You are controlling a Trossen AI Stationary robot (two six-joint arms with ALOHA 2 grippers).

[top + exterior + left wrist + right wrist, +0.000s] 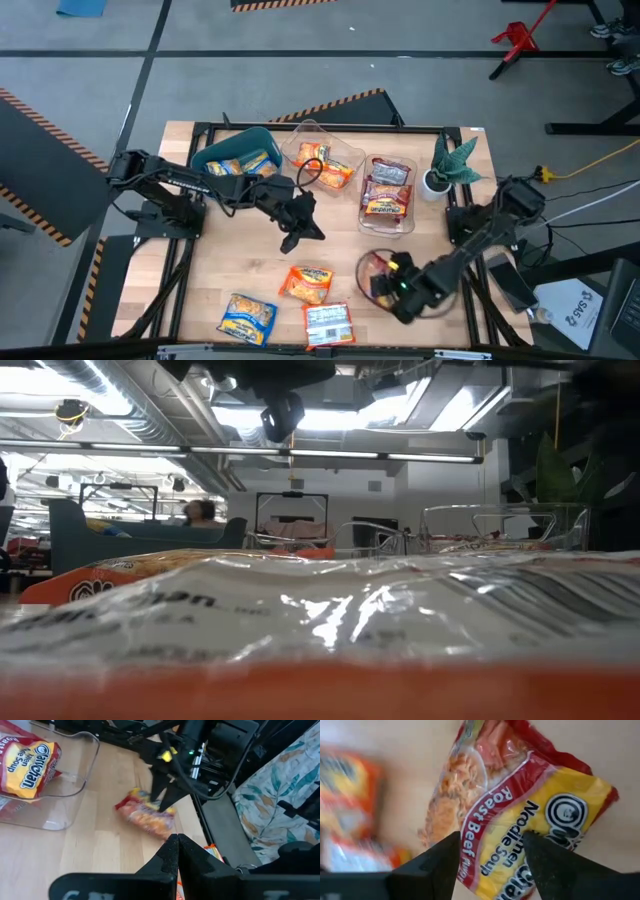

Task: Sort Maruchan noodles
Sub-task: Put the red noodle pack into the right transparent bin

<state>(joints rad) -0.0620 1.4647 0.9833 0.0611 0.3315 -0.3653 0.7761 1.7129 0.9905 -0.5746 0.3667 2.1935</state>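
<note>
A red-and-yellow Roast Beef noodle packet (520,795) is held above the wooden table at the near right (372,266). My right gripper (490,855) holds it, part open, one finger on each side of the print. Seen from the left wrist view, that gripper (167,802) carries the packet (147,817). My left gripper (177,842) hovers shut and empty over the table's middle (303,232). Three loose packets lie near the front edge: orange (308,283), blue-yellow (248,318) and silvery red-white (328,322). My right gripper points steeply down at the Roast Beef packet, its part-open fingers (161,795) set across the packet's yellow-printed end (560,810). The packet is off the table. The fingertips hold the wrapper.
A teal bin (232,152) with blue packets stands at the far left. Beside it are a clear container (322,160) with orange packets and another (390,195) with red ones. A potted plant (450,165) is at the far right. The silvery packet (320,610) fills the low view.
</note>
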